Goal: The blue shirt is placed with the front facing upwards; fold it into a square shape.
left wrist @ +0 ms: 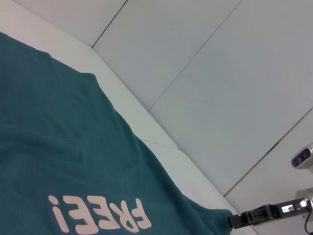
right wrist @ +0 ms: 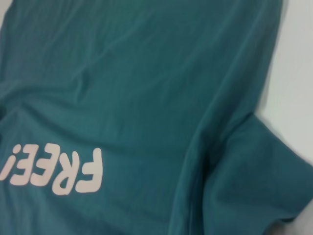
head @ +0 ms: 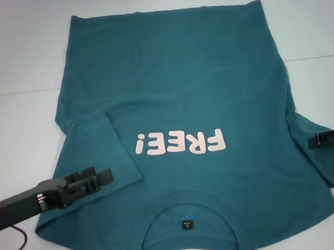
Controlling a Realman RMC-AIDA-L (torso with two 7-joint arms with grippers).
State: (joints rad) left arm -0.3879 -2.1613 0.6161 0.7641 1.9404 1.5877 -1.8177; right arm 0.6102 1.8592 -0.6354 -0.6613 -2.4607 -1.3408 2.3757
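Observation:
The blue shirt lies flat on the white table, front up, with its collar and dark neck label nearest me. Its pale pink "FREE!" lettering reads upside down. The left sleeve is folded inward onto the body. My left gripper hovers well above that folded sleeve, near the shoulder. At the shirt's right edge, my right gripper sits above the spread right sleeve. The left wrist view shows the shirt and the right gripper farther off. Cloth and the right sleeve fill the right wrist view.
White table shows around the shirt at the back and on both sides. A dark cable loops under my left arm at the near left. Beyond the table's far edge stands a pale panelled wall.

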